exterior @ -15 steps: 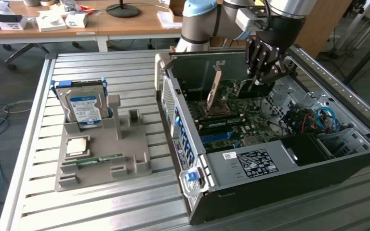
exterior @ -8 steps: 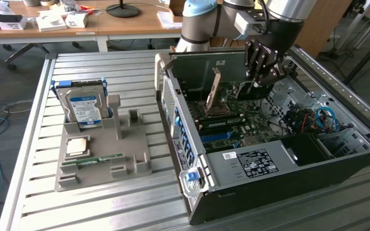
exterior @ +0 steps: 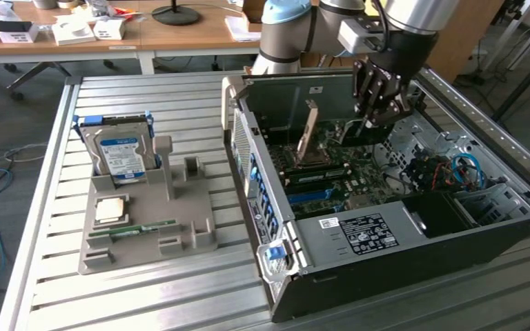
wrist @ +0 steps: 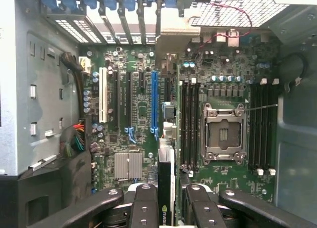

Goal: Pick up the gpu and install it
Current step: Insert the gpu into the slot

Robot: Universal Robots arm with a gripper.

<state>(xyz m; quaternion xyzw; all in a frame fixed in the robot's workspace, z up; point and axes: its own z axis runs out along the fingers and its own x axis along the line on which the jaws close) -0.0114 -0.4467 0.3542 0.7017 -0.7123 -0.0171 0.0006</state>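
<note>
Pincer [wrist: 168,204] clamped on gpu [wrist: 166,171] inside open computer case [exterior: 385,279], slatted metal table [exterior: 154,293], wooden desks [exterior: 191,33] behind.

A grey moulded plastic holder [exterior: 191,214] sits on the slatted aluminium counter [exterior: 154,296]. At the holder's far end a thick silver hard drive with a blue-white label [exterior: 122,155] stands upright in a slot. A small square tan processor chip [exterior: 110,208] lies flat in a recess nearer the holder's front, and a narrow green memory stick [exterior: 143,228] lies flat just in front of it. An open black computer case [exterior: 403,276] with a green motherboard [wrist: 138,89] stands just beside the holder, on the exterior view's right. Wooden desks [exterior: 191,34] stand well beyond the holder.
</note>
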